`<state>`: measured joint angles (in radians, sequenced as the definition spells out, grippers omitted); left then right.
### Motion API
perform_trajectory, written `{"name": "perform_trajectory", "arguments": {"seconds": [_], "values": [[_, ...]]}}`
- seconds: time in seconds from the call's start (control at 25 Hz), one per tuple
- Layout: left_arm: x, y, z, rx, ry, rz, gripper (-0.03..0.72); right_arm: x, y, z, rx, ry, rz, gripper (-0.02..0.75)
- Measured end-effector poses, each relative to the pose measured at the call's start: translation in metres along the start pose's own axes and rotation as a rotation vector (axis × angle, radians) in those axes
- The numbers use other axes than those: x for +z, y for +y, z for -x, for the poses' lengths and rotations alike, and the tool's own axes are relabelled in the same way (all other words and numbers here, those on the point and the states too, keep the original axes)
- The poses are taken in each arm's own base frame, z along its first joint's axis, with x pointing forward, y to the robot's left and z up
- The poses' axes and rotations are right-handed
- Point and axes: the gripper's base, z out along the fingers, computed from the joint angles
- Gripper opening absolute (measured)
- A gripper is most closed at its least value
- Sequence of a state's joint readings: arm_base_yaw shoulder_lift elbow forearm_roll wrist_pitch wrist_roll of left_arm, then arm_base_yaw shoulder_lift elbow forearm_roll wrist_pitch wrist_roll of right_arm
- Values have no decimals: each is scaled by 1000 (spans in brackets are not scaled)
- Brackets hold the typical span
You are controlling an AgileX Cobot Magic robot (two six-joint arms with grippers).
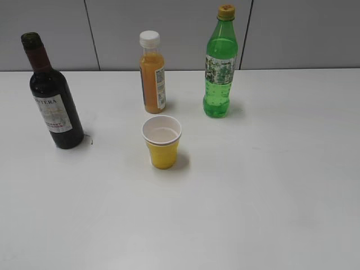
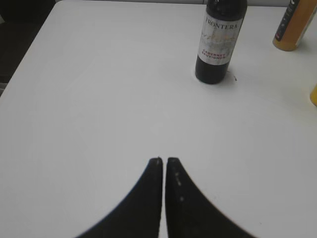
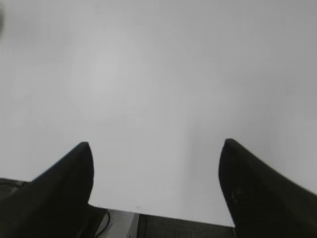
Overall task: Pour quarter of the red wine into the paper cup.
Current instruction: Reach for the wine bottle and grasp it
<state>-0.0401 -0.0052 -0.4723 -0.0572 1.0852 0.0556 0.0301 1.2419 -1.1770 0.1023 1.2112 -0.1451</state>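
Note:
The red wine bottle [image 1: 53, 101], dark glass with a white label, stands upright at the left of the white table [image 1: 264, 191]. It also shows in the left wrist view [image 2: 219, 42], far ahead of my left gripper [image 2: 165, 159], which is shut and empty. The yellow paper cup [image 1: 162, 142] stands upright near the middle of the table, its white inside showing; its edge shows at the right of the left wrist view [image 2: 314, 95]. My right gripper [image 3: 156, 145] is open and empty over the table's front edge. Neither gripper shows in the exterior view.
An orange juice bottle [image 1: 152, 73] with a white cap stands behind the cup; it also shows in the left wrist view [image 2: 295, 27]. A green soda bottle [image 1: 220, 64] stands to its right. A grey wall runs behind the table.

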Motion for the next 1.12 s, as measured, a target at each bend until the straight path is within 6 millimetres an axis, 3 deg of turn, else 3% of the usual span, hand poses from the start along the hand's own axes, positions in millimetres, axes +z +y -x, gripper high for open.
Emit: {"name": "perform_trajectory", "arguments": {"seconds": [0.24, 0.56, 0.8, 1.12], "values": [[0, 0, 0, 0, 0, 0, -1, -12, 12, -78, 6, -38, 23, 595], [0, 0, 0, 1, 0, -2, -1, 0, 21, -165, 4, -197, 18, 595], [0, 0, 0, 1, 0, -2, -1, -5, 26, -203, -14, -446, -10, 593], [0, 0, 0, 1, 0, -2, -1, -21, 30, -233, -25, -664, -34, 593]]}}
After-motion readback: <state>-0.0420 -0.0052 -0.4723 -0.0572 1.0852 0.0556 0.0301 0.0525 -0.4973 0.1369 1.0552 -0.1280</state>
